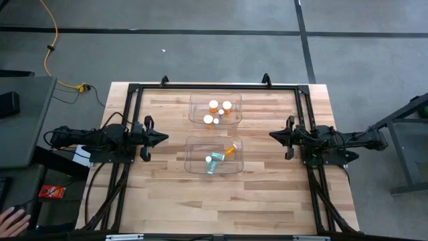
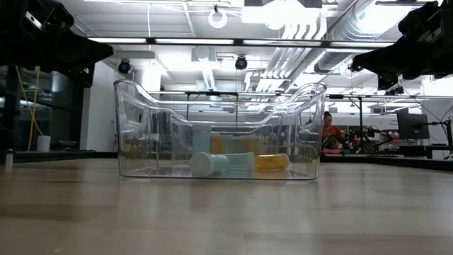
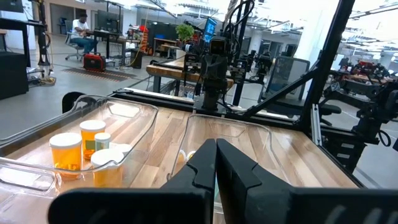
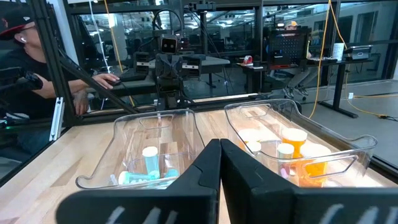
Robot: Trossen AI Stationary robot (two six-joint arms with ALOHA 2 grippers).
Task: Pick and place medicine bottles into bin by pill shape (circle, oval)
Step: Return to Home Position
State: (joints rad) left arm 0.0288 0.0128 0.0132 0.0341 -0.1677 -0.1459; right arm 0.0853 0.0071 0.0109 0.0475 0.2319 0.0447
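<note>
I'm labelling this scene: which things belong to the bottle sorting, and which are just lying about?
Job: far bin, orange bottles in it, near bin, teal bottles and lone orange bottle in it, left pincer, right pincer, both shut.
Lying about: yellow cable on the floor, person's hand.

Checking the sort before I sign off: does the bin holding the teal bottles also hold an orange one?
Yes, the high view shows an orange bottle lying in that bin beside the teal bottles.
</note>
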